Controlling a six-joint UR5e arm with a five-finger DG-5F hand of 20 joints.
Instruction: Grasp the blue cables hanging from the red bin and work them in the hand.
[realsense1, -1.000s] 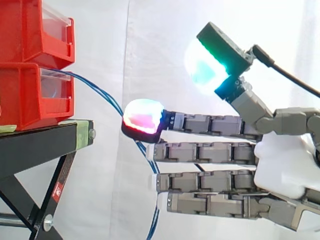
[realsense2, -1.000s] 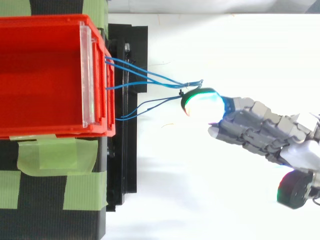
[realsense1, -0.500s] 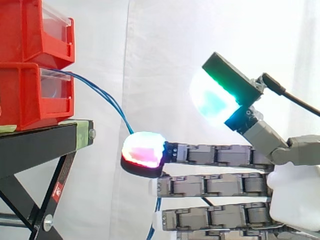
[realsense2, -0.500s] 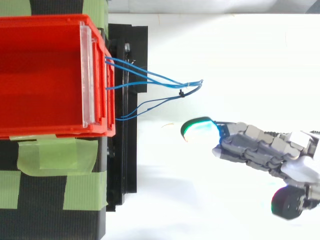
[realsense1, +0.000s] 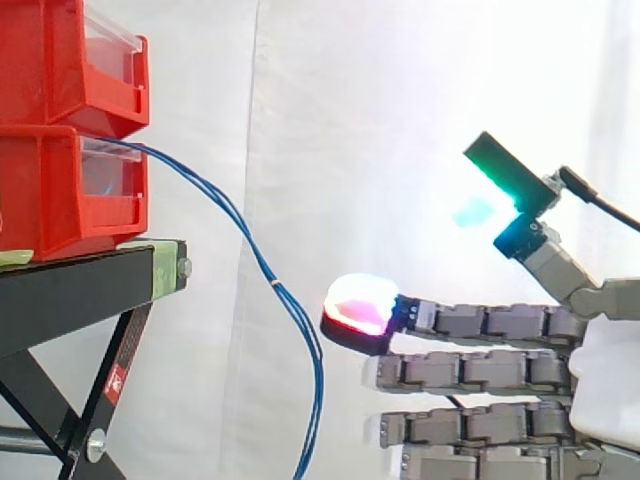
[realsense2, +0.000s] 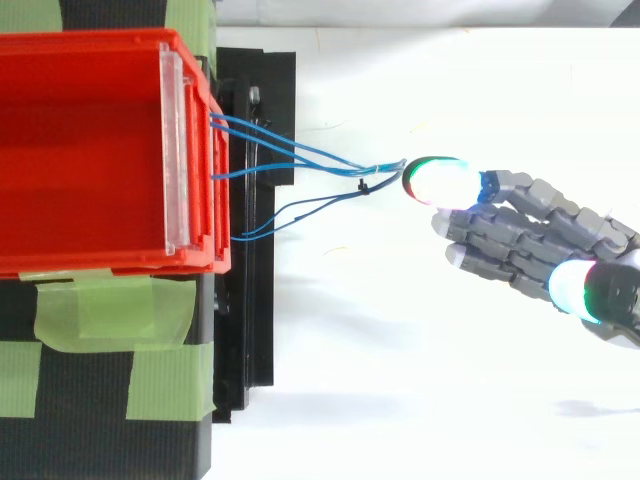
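The bin (realsense1: 60, 190) sat on a black stand (realsense1: 80, 285), with a second bin (realsense1: 75, 60) stacked on top of it and a white curtain (realsense1: 380, 100) behind. Strips of green tape (realsense2: 110, 310) lay on the stand beside the bin.

The cables (realsense1: 275, 288), several thin blue strands, came out of the bin's front by its clear panel (realsense2: 172, 150). They ran away from the bin and down in a long sagging arc that dropped below the bin's floor. From above, the strands left the bin's front wall at separate spots and drew together near a small dark tie (realsense2: 365, 187), well out from the bin.

The hand (realsense1: 610, 380) was farther from the bin than the cables, on the side its front faces, and lower than its floor. It was open: the fingers (realsense1: 480, 320) stretched straight toward the bin, stacked one above another, and the thumb (realsense1: 545, 250) was lifted well clear above them. It held nothing (the cables hung free).

The topmost finger's pad (realsense1: 358, 308) glowed pink and white and pointed at the bin, while the thumb's pad glowed green. From above, that leading pad (realsense2: 440, 182) lay just beside the end of the bundle farthest from the bin. Whether it touched the strands could not be told.
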